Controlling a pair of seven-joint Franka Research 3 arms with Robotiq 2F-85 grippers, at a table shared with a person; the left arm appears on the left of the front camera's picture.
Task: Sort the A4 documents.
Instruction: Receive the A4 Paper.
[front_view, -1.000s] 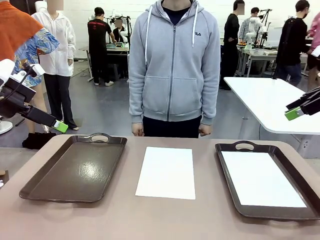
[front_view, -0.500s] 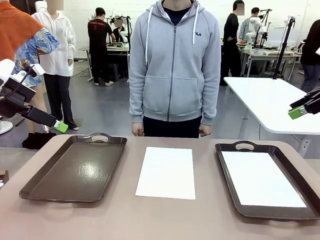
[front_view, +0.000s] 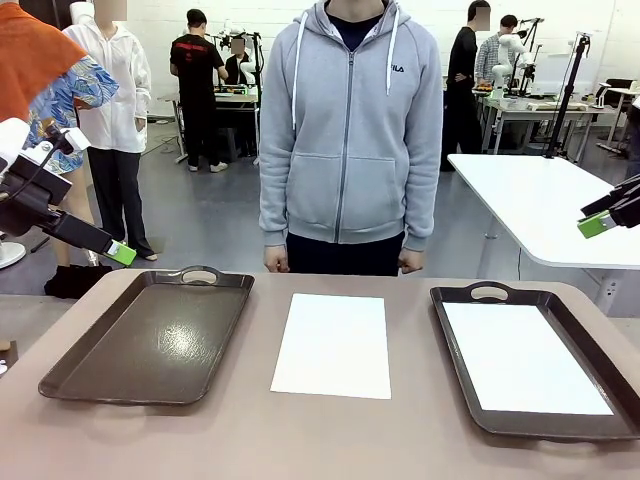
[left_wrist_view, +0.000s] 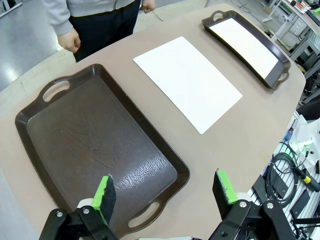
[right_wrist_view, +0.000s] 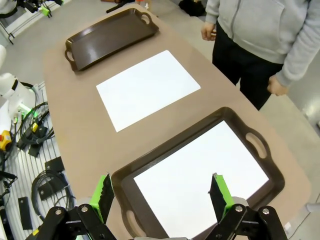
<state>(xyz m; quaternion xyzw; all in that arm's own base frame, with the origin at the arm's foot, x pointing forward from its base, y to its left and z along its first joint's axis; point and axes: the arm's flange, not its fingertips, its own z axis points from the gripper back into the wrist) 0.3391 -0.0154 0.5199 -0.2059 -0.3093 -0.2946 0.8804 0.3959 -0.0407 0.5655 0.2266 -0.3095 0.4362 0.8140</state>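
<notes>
One white A4 document (front_view: 333, 344) lies flat on the table between two dark brown trays; it also shows as a sheet (left_wrist_view: 187, 81) in the left wrist view and a sheet (right_wrist_view: 147, 87) in the right wrist view. A second white sheet (front_view: 524, 357) rests inside the right tray (front_view: 488, 293), and shows as the sheet (right_wrist_view: 202, 180). The left tray (front_view: 150, 340) holds nothing. My left gripper (left_wrist_view: 164, 192) hovers open above the left tray's near end. My right gripper (right_wrist_view: 161, 196) hangs open high over the right tray. Both arms stay off to the table's sides, left (front_view: 119, 252) and right (front_view: 590, 224).
A person in a grey hoodie (front_view: 347, 130) stands at the far edge with both hands (front_view: 275, 260) down near the table. A white table (front_view: 540, 205) stands at the back right. Cables and gear (left_wrist_view: 287, 170) lie beside the table's near edge.
The right gripper drifted slightly to the right. The left arm, the sheets and the trays have not moved.
</notes>
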